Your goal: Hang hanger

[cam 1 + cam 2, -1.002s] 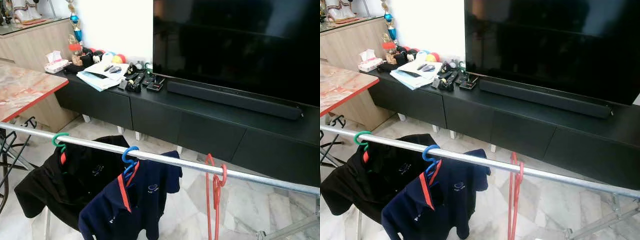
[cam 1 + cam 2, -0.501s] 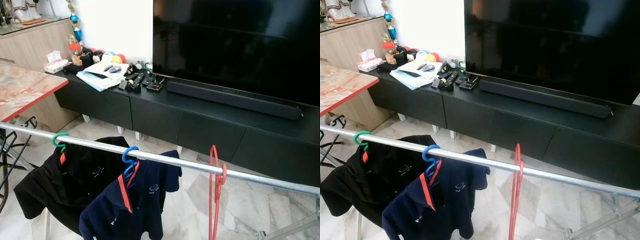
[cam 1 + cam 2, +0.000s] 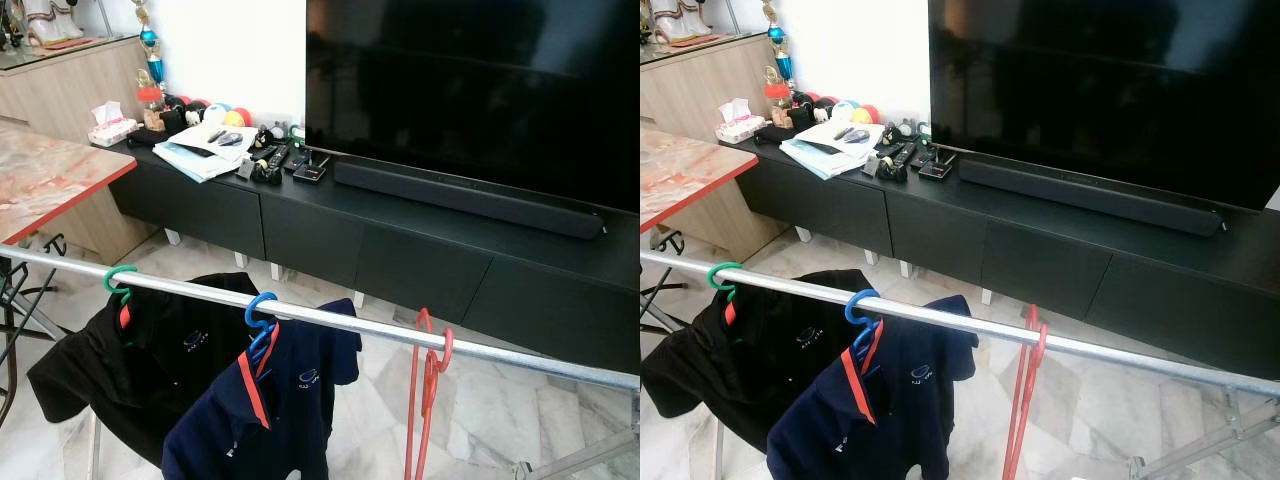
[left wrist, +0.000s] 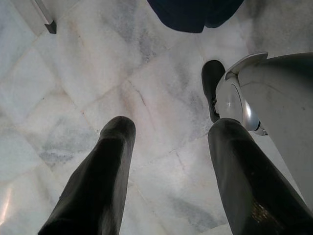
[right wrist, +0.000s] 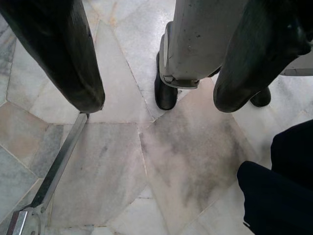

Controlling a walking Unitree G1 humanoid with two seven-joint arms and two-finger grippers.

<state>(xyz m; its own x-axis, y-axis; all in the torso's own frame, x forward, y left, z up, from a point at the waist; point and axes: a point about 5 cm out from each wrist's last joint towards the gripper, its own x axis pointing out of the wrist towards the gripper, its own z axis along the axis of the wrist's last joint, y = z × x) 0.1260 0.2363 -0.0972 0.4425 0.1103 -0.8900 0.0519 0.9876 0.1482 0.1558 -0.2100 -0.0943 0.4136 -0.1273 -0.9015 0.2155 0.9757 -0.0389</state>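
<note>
Red hanger on the metal rail: hung, empty.
Thin red frame, hook over the rail, body hanging down slightly tilted; it sits right of the blue hanger carrying a navy shirt.

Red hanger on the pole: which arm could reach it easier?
Probably the right. The red hanger hangs on the rail toward the robot's right side. Left tool and right tool both hang open over the floor.

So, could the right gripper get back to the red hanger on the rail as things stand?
Probably yes. The right gripper hangs open over the floor, holding nothing. The red hanger hangs bare on the rail, apart from the navy shirt, with nothing in front of it.
</note>
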